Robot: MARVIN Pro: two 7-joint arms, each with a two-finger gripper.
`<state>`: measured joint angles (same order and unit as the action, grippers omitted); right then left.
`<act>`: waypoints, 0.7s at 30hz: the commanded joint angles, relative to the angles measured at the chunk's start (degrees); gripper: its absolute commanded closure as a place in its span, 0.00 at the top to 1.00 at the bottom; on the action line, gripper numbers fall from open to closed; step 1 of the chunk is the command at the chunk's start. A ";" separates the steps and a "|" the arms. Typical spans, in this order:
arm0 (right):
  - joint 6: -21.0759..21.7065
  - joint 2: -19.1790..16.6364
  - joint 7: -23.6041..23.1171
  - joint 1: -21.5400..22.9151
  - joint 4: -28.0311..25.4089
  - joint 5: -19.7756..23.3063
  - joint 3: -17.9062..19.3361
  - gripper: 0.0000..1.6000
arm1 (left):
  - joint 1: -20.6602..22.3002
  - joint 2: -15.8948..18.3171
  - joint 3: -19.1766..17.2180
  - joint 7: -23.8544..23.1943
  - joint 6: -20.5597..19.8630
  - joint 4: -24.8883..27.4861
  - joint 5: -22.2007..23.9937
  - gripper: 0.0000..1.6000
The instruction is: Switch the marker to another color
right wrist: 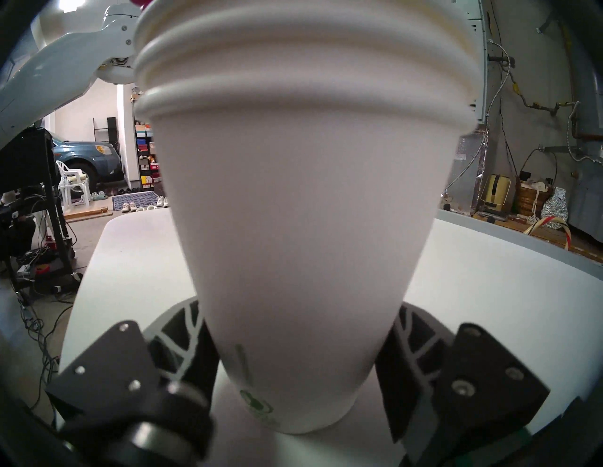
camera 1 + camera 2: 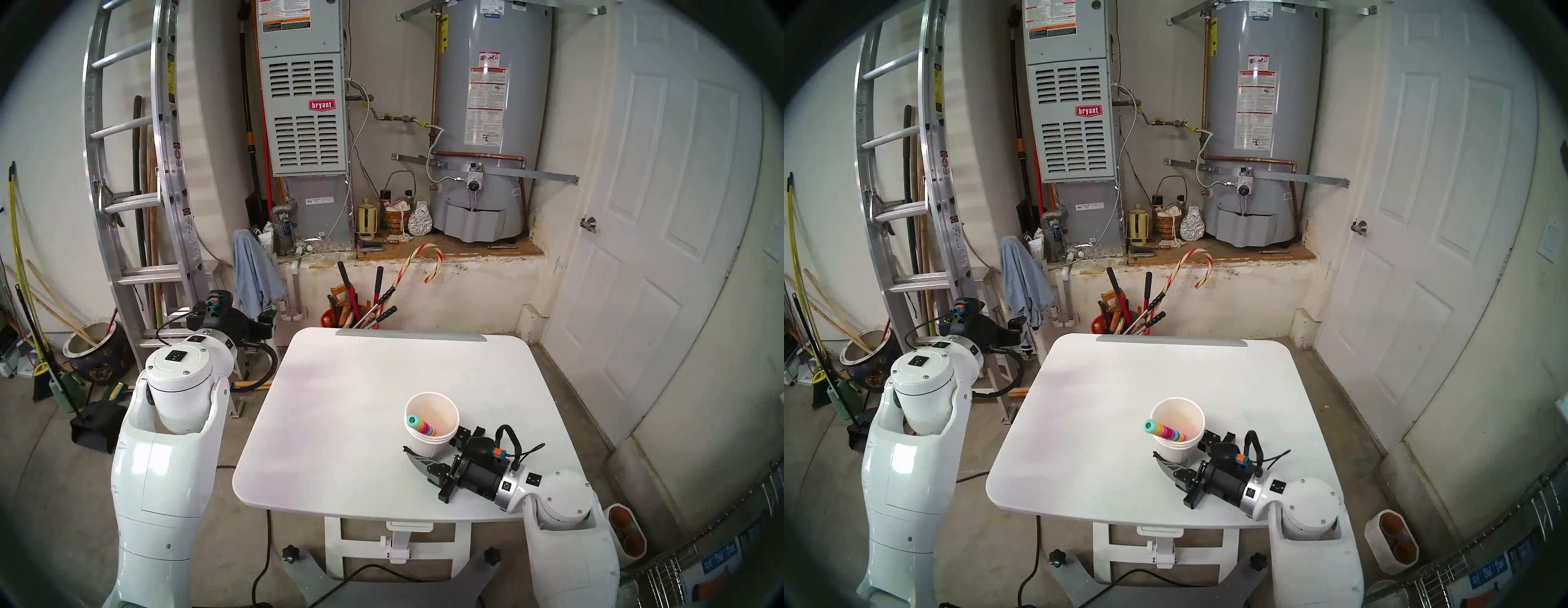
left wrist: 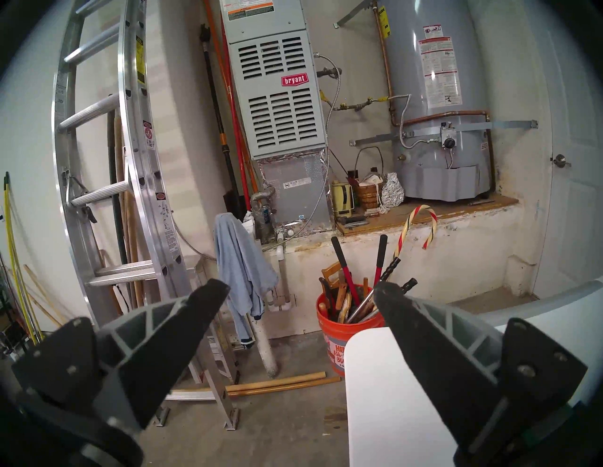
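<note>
Smooth white tabletop (image 2: pixel 339 403) bears ribbed stacked paper cups (image 2: pixel 432 424) holding the beaded marker (image 2: pixel 421 425), right gripper (image 1: pixel 293 375) fingers pressing the cups' base; left gripper (image 3: pixel 298 290) spread.

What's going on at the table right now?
The right gripper has its fingers on either side of the base of the white paper cup on the white table, closing on it; a firm grip is not clear yet. The bead-segment marker leans inside the cup, teal end up. The left gripper is open and empty, off the table's left side.
</note>
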<state>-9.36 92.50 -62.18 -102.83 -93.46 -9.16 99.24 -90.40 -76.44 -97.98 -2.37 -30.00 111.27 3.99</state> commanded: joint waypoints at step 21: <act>6.85 -0.30 12.44 17.08 6.15 -3.84 -7.36 0.22 | -0.18 0.13 -1.21 -0.04 0.33 -0.60 0.10 1.00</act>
<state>-3.48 91.41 -52.50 -91.93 -87.84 -13.15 94.59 -90.53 -76.43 -98.47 -2.33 -29.96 110.34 3.83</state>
